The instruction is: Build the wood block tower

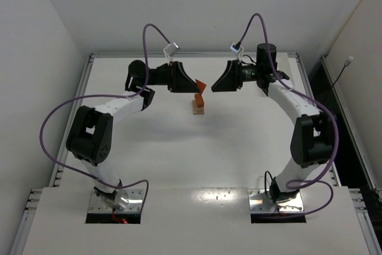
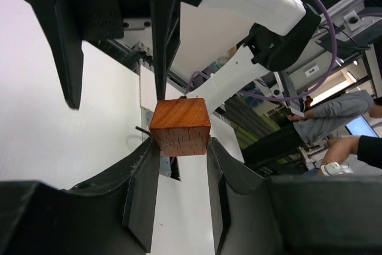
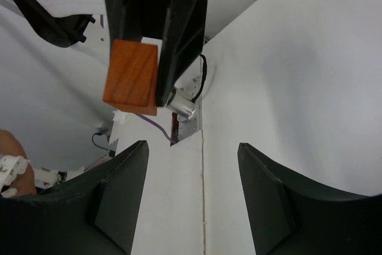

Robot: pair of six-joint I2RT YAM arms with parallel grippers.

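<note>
A reddish-orange wooden cube (image 2: 180, 126) is pinched at the tips of my left gripper (image 2: 180, 147), which is shut on it. From above, the left gripper (image 1: 192, 85) holds this cube (image 1: 201, 85) in the air just above and slightly right of the small tower (image 1: 198, 106), a reddish-orange block on a pale tan one in the middle of the table. My right gripper (image 1: 216, 83) faces the left one from the right, open and empty. In the right wrist view the held cube (image 3: 131, 76) hangs ahead of the right gripper (image 3: 192, 150).
The white table (image 1: 239, 147) has a raised metal rim (image 1: 89, 64) along its back and sides. Purple cables (image 1: 54, 123) loop off both arms. Both arm bases (image 1: 116, 198) sit at the near edge.
</note>
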